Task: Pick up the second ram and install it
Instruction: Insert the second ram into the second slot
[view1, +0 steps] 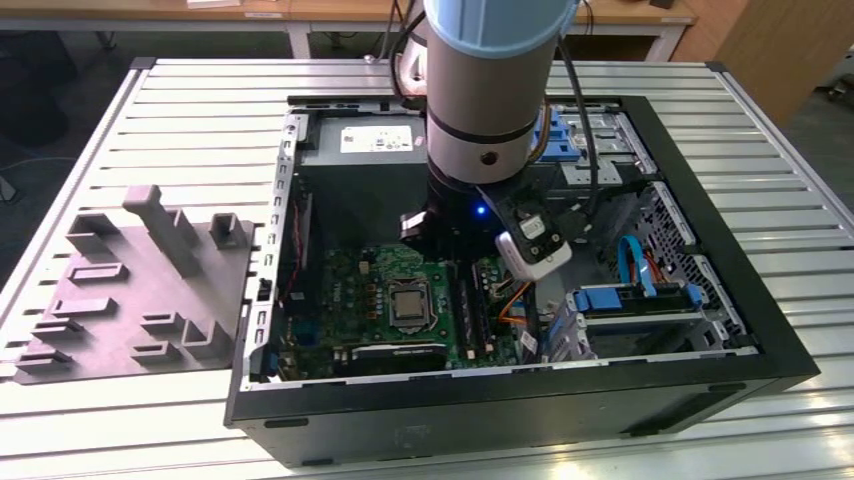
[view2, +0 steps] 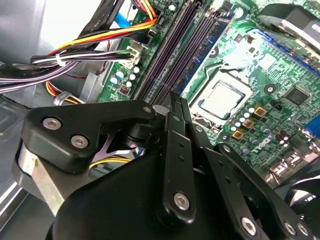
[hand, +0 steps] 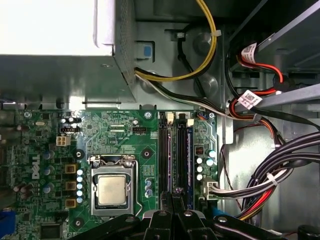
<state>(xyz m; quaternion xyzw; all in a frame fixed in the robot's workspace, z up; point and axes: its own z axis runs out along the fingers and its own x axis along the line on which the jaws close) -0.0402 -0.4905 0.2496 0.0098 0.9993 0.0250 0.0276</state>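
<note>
The exterior view shows a slatted metal table (view1: 781, 150) carrying an open computer case (view1: 507, 405), with a grey moulded tray (view1: 120, 300) beside it on the exterior view's left. The arm (view1: 487, 90) reaches down into the case above the motherboard (view1: 360, 290).

In the first wrist view, the black slot rails (hand: 163, 155) run between the processor socket (hand: 111, 190) and a bundle of cables (hand: 280, 170). A narrow strip lies along the rail in line with the fingertips, and I take it to be the second ram (hand: 174, 155), standing edge-up in its slot. I cannot tell whether it is fully seated. A dark blue strip one rail over, towards the cables, looks like another stick.

In both wrist views the gripper (view2: 176, 102) (hand: 174, 197) hangs over one end of those rails. Its two blades are drawn together, with no visible gap and nothing visibly pinched between them. Whether they touch the stick's edge is hidden.

I judge the stick to be light, thin and stiff, with slick faces. Its chips and contact edge are fragile. It is best held or pressed on the bare top edge near the ends, straight down and never twisted.
</note>
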